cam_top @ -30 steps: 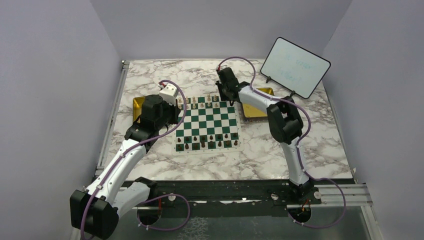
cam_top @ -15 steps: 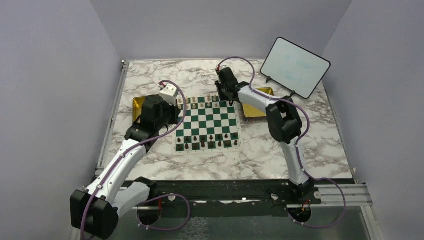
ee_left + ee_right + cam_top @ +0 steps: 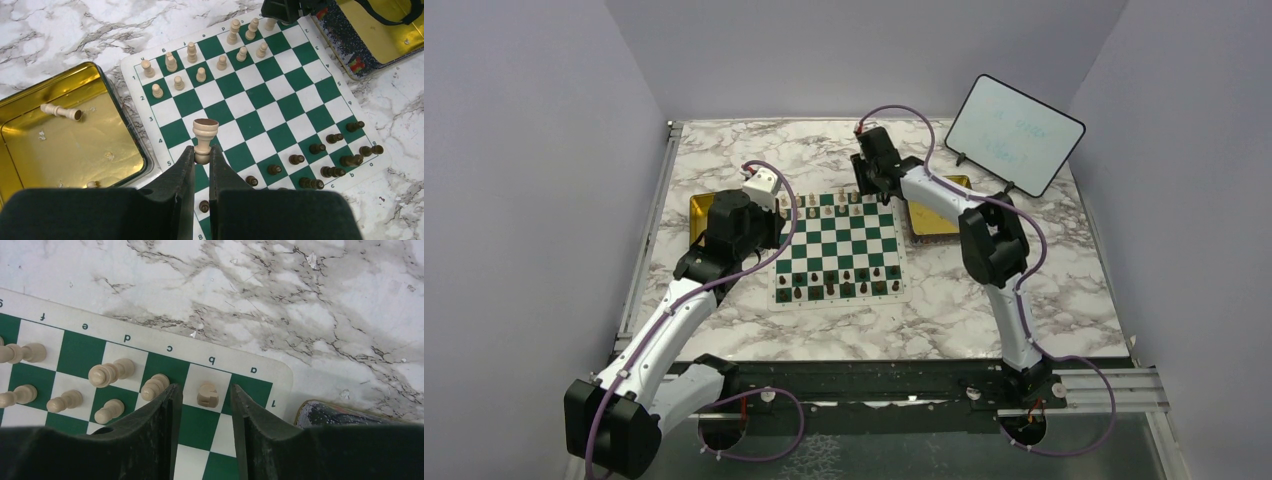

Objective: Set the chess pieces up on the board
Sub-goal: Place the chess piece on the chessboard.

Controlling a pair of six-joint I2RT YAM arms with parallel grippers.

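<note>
The green and white board lies mid-table. Cream pieces stand in its far rows and dark brown pieces in its near rows. My left gripper is shut on the top of a cream piece and holds it tilted above the board's left side. My right gripper is open over the far right corner of the board. A cream piece stands free on the white square by letter b between its fingers. More cream pieces stand to its left.
A gold tray left of the board holds a cream piece lying on its side. Another gold tray lies right of the board. A small whiteboard stands at the back right. The table top is marble-patterned.
My right gripper has shifted a little toward the far edge of the board. My left arm has not moved.
</note>
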